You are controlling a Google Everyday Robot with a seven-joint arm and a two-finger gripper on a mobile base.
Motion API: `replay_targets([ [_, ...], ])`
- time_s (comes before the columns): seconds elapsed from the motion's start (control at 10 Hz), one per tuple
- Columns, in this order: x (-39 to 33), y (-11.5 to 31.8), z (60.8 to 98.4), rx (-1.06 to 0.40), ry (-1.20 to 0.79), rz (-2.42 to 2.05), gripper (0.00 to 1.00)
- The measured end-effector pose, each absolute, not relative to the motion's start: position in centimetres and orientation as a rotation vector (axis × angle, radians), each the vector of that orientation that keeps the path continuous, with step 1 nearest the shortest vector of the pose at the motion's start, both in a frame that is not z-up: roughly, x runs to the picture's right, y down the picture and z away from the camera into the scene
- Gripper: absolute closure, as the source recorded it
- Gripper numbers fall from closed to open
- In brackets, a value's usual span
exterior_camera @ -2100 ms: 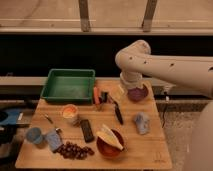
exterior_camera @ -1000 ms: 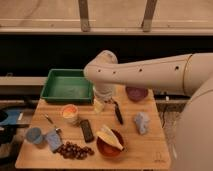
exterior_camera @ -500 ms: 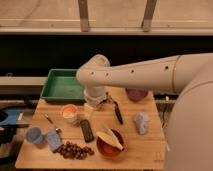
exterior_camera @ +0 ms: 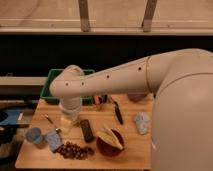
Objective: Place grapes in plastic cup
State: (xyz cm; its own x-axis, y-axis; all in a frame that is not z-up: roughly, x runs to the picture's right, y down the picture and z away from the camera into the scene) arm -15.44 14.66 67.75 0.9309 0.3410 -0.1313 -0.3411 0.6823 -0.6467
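Grapes [exterior_camera: 74,150] sit near the table's [exterior_camera: 35,156] front edge, just camera-side of the gripper [exterior_camera: 68,125] hanging over it. Can't tell its grip state. Cup [exterior_camera: 35,135] is picture-left of the grapes.

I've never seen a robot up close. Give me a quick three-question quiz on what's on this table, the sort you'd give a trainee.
1. True or false: the grapes already lie in the plastic cup.
2. Where is the robot's hand? A: low over the wooden table, just behind the grapes. B: inside the cup. C: at the table's far right edge.
3. Fill in: in the picture, the cup stands to the ___ of the grapes.
Key: 1 false; 2 A; 3 left.
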Motion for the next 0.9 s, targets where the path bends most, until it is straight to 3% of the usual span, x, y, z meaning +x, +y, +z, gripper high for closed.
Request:
replay_targets([
  [0.6, -15.6, 15.3, 67.9, -0.746, -0.002, 0.380, 0.20],
  [0.9, -17.0, 19.4, 68.3, -0.792, -0.037, 0.401, 0.20],
])
